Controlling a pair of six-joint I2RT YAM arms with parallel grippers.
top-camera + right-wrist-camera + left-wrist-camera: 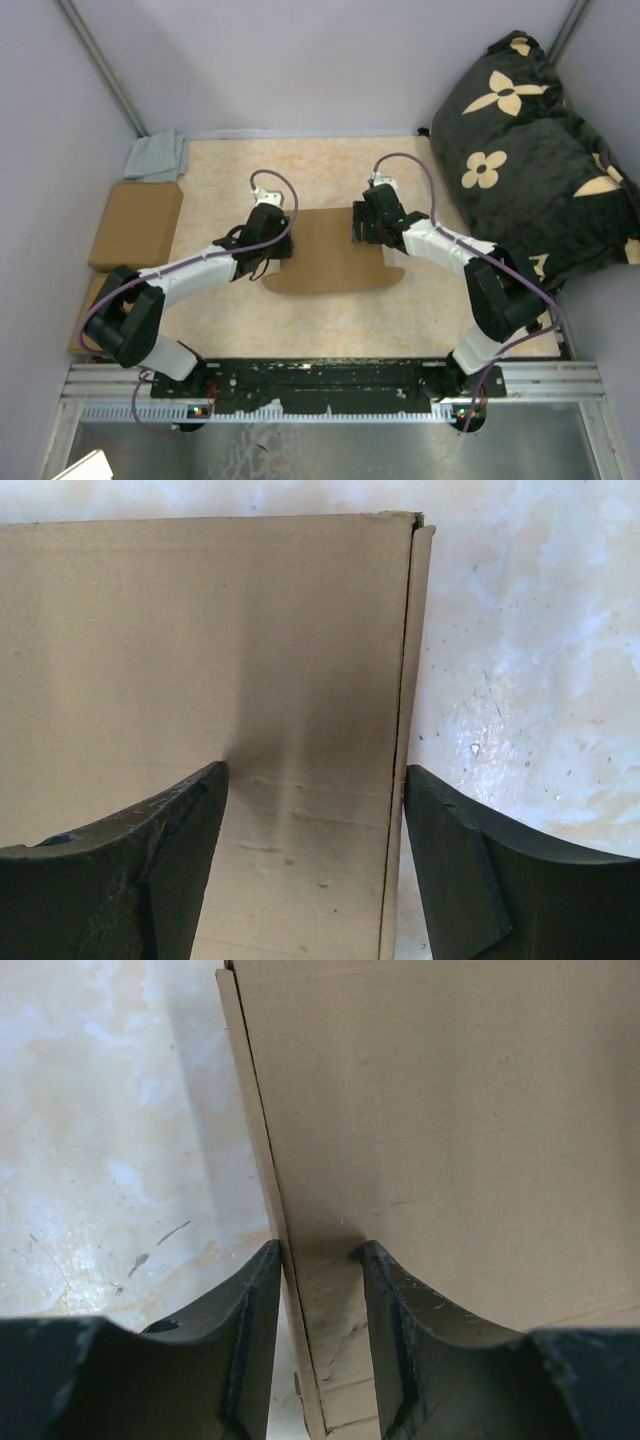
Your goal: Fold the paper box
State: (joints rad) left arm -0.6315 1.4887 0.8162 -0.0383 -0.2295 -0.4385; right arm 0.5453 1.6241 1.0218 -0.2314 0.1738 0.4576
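Though the left gripper [318, 1252] is half-spread and the right gripper [315, 770] wide, neither clamps the paper box [330, 255].
Closing off the crease could buckle its left or right edge.

A beige, marbled surface [330, 165] is enclosed by plain pale lavender walls [300, 60], with slanting metal posts [100, 65] seen at the far corners. A folded grey cloth [157, 157] and brown boxes [137, 222] are set along the left wall, a black cushion [530, 150] with tan flower prints is propped at the right, and everything is lit softly and evenly.
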